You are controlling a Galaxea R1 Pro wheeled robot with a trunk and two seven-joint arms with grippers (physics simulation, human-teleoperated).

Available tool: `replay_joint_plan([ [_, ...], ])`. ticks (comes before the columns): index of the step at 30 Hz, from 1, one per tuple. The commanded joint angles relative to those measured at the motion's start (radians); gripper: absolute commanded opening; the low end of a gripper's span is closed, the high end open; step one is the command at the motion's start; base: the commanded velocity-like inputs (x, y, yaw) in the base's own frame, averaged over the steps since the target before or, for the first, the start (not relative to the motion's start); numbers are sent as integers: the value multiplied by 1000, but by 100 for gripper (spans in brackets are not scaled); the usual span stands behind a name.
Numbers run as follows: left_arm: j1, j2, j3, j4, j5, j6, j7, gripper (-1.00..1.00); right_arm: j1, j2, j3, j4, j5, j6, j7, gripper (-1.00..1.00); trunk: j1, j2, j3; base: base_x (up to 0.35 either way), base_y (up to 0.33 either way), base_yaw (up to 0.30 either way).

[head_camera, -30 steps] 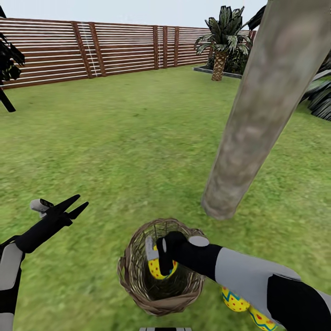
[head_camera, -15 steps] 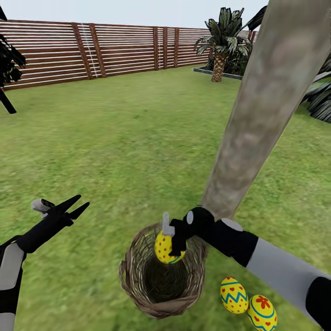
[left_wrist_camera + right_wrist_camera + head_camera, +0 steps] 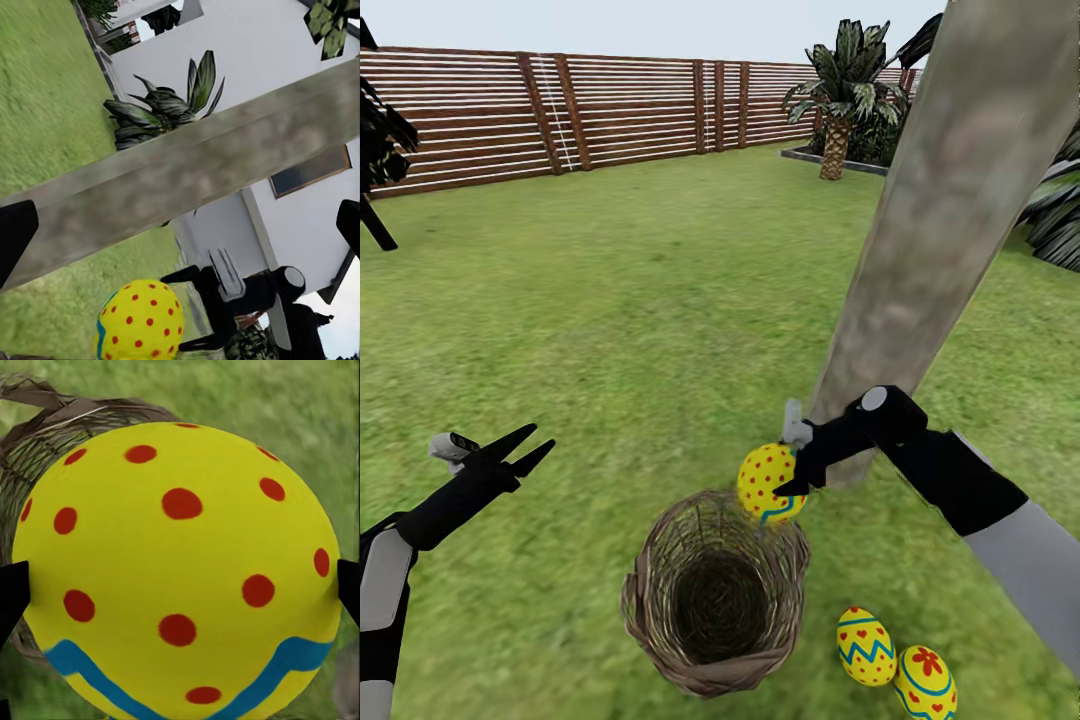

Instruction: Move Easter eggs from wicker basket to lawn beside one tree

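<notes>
Right end effector (image 3: 792, 462): clamped on a dotted egg (image 3: 768, 483) above the wicker basket (image 3: 712, 592), beside the tree (image 3: 930, 235).
Left end effector (image 3: 528, 447): fingers apart, empty.
Lawn (image 3: 610, 320): two eggs (image 3: 892, 662) lying by the basket.

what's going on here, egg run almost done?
The right gripper holds the dotted egg in its jaws, clear of the wicker basket, just above its far rim and near the foot of the tree trunk. The basket looks empty. Two other eggs lie on the lawn to the basket's right, not far from that trunk. The left gripper hangs open over the grass, holding nothing.
</notes>
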Motion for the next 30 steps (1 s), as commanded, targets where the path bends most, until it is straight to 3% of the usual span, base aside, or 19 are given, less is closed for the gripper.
replay_joint_plan([
  [1,-1,0,1,0,-1,4,-3,100,-1,-4,-15,-3,4,37,9,-100,-4,7,2,0,0,0],
  [4,-1,0,1,0,-1,4,-3,100,-1,-11,-47,-26,5,74,90,-100,-16,28,12,0,0,0],
  [8,-1,0,1,0,-1,4,-3,100,-1,-48,-150,-30,5,79,138,-100,-31,56,24,0,0,0],
  [9,-1,0,1,0,-1,4,-3,100,-2,-53,-159,-30,6,80,146,-100,-35,63,27,0,0,0],
  [13,-1,0,1,0,0,4,-3,100,-1,-67,-166,-29,6,80,153,-100,-50,91,40,0,0,0],
  [28,-1,0,1,0,-1,4,-3,100,1,-65,-148,-24,7,77,151,-100,-108,196,87,0,0,-3],
  [30,-1,0,1,1,-1,4,-3,100,5,-70,-146,-21,77,77,151,-100,-115,210,96,0,0,-154],
])
